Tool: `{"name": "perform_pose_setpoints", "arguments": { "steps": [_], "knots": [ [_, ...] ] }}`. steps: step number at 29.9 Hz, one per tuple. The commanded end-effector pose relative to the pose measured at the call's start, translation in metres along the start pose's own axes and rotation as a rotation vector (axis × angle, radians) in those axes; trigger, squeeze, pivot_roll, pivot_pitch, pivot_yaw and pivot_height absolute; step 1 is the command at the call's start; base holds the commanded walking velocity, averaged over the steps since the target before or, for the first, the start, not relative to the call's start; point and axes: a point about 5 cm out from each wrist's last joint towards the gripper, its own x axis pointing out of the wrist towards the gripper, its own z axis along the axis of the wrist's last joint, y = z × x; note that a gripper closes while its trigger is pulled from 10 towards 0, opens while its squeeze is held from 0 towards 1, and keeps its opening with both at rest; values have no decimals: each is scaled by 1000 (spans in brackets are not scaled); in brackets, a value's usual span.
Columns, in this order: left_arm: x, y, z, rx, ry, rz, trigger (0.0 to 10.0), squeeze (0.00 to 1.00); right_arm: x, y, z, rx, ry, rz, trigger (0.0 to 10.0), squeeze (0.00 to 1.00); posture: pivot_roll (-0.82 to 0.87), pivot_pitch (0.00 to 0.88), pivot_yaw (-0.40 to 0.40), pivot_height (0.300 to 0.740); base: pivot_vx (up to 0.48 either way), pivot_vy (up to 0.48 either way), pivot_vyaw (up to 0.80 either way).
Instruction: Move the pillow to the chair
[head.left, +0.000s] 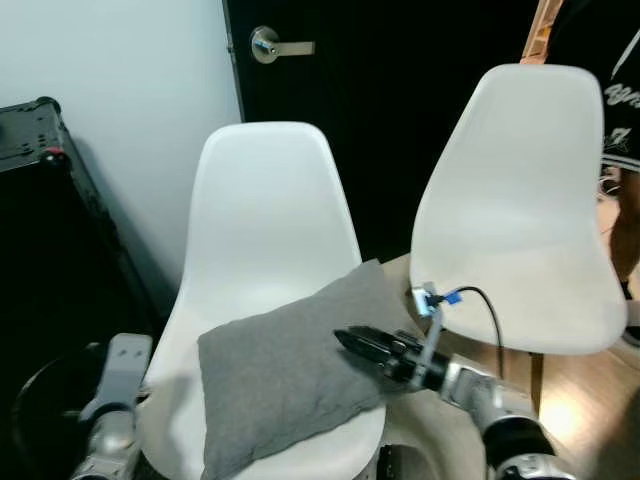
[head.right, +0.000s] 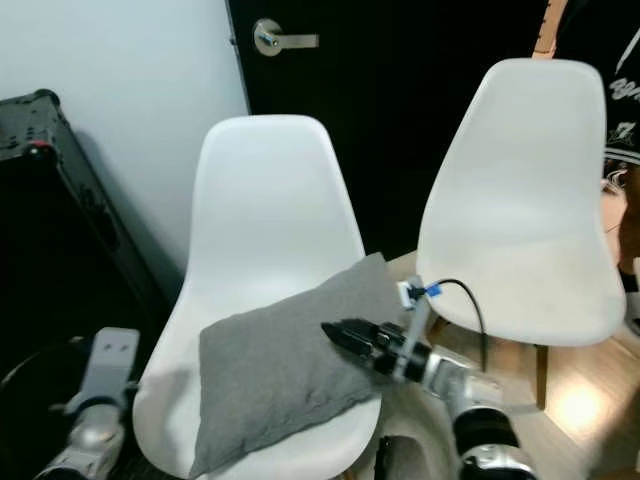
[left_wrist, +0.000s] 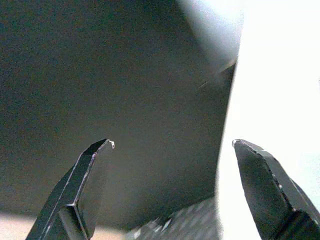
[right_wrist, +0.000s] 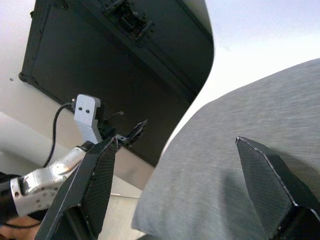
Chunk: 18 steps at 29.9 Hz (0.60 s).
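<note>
The soft grey fabric pillow (head.left: 290, 380) is lying on the seat of the white moulded plastic chair (head.left: 262, 230) on my left, one corner poking off toward the second white chair (head.left: 520, 210). My right tool (right_wrist: 175, 145) hovers just over the pillow's right side, fingers spread, gripping nothing. Left tool (left_wrist: 172, 145) sits low beside the chair's left edge, also released, next to a black hard case (head.left: 40, 200).

Both head eyes look forward and down from above, sharing the near white chair (head.left: 265, 240) at twelve o'clock and the second chair (head.left: 520, 210) toward two. The right wrist camera sits close over the grey pillow (right_wrist: 250, 165). The left wrist camera hugs the chair's edge.
</note>
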Motion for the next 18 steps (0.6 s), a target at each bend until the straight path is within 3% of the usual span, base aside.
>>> {"name": "perform_pose_setpoints", "arguments": {
  "steps": [1, 5, 6, 7, 8, 11, 14, 18],
  "knots": [
    [-1, -3, -1, -48, 18, -19, 10000, 0, 0, -4, 2, -4, -36, -51, 10000, 0, -94, 23, -4, 614, 0, 0, 0],
    [-1, -3, -1, -48, 18, -19, 10000, 0, 0, -4, 2, -4, -36, -51, 10000, 0, -94, 23, -4, 614, 0, 0, 0],
    [-6, -16, -2, -105, 41, -63, 10000, 0, 8, -2, 0, 14, -70, -72, 10000, 0, -97, 22, -4, 619, 0, 0, 0],
    [-6, -16, -2, -105, 41, -63, 10000, 0, 8, -2, 0, 14, -70, -72, 10000, 0, -97, 22, -4, 619, 0, 0, 0],
    [-12, -29, -4, -142, 63, -113, 10000, 0, 14, -1, -1, 30, -106, -103, 10000, 0, -120, 25, 2, 624, 0, 0, 0],
    [-12, -29, -4, -142, 63, -113, 10000, 0, 14, -1, -1, 30, -106, -103, 10000, 0, -120, 25, 2, 624, 0, 0, 0],
    [-21, -47, -7, -146, 86, -188, 10000, 0, 21, -2, -7, 51, -134, -167, 10000, 0, -121, 29, 3, 633, 0, 0, 0],
    [-25, -52, -8, -136, 89, -206, 10000, 0, 23, -2, -15, 56, -115, -184, 10000, 0, -113, 30, 2, 638, 0, 0, 0]
  ]
}}
